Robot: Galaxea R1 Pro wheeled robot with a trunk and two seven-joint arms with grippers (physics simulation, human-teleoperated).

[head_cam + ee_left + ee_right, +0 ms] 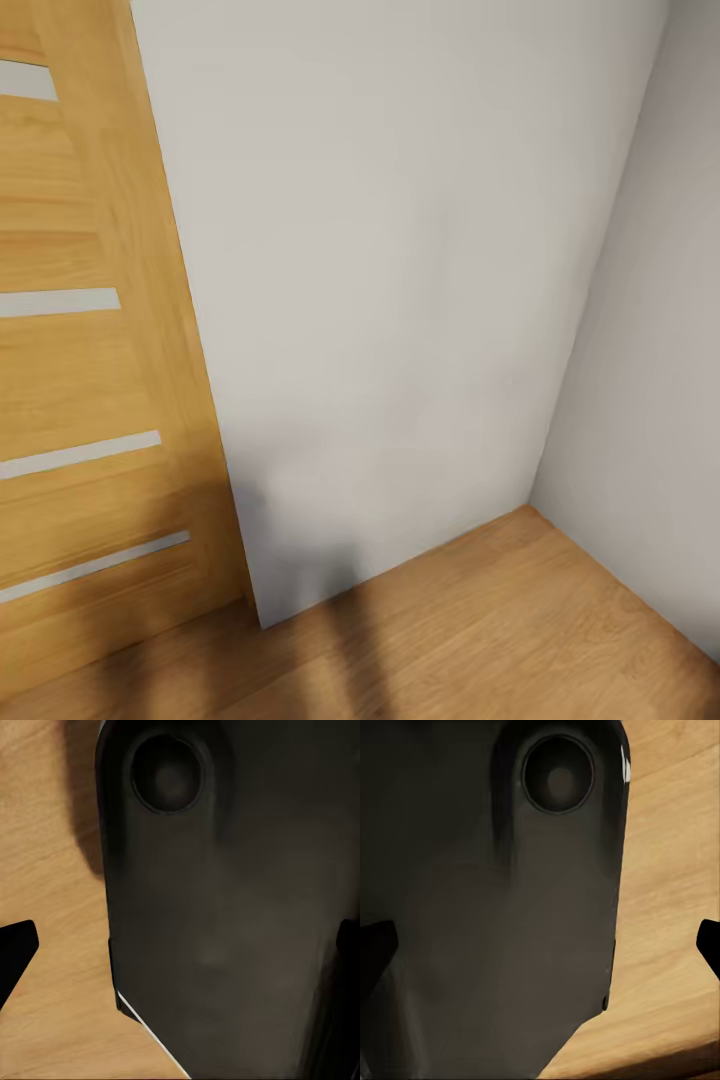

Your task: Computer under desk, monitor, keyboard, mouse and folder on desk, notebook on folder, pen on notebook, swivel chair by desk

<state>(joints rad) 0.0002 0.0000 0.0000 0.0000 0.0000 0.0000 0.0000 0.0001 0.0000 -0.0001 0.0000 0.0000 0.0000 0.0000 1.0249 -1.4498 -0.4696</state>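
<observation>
I face a corner of the bedroom: pale grey walls (400,300) meet above an oak plank floor (500,630). In the left wrist view my left gripper (180,949) is open, its dark fingertips (15,954) set wide apart at the picture's edges, with nothing held. My right gripper (540,945) is open too, its fingertips (375,949) far apart and empty. Behind each gripper sits a dark rounded part of my own body (225,907) (495,907), with floor planks (52,870) (667,907) beside it.
An oak door (80,350) with narrow pale strips stands at the left, tight against the wall. The second grey wall (650,400) closes the right side. A soft shadow lies across the floor (300,650) near the door's foot.
</observation>
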